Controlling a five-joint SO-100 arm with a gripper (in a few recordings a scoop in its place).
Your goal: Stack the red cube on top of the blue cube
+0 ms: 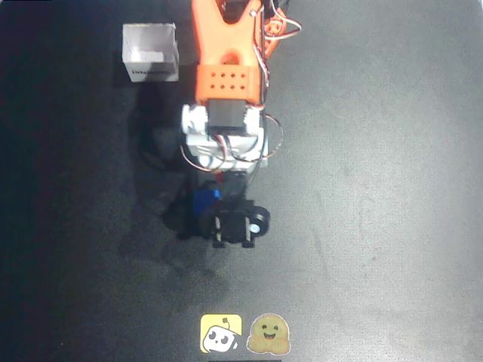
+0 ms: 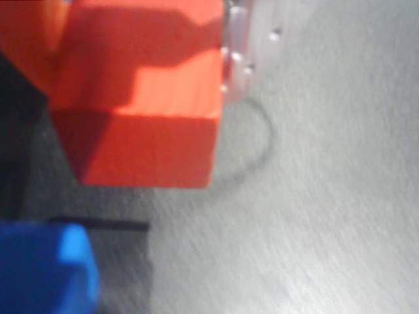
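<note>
Overhead view straight down on table (image 1: 377,188), wrist view close, both sharing blue cube (image 2: 46,268)

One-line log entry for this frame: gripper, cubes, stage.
gripper: shut on red cube | red cube: lifted off the table | blue cube: on table, below the arm | stage: carrying, not yet stacked

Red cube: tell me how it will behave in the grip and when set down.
The red cube has flat faces and sharp edges, so it probably won't roll and should sit stably on the blue cube. It keeps its shape in the wrist view, so it is likely rigid. Its matte surface suggests little slipping.
</note>
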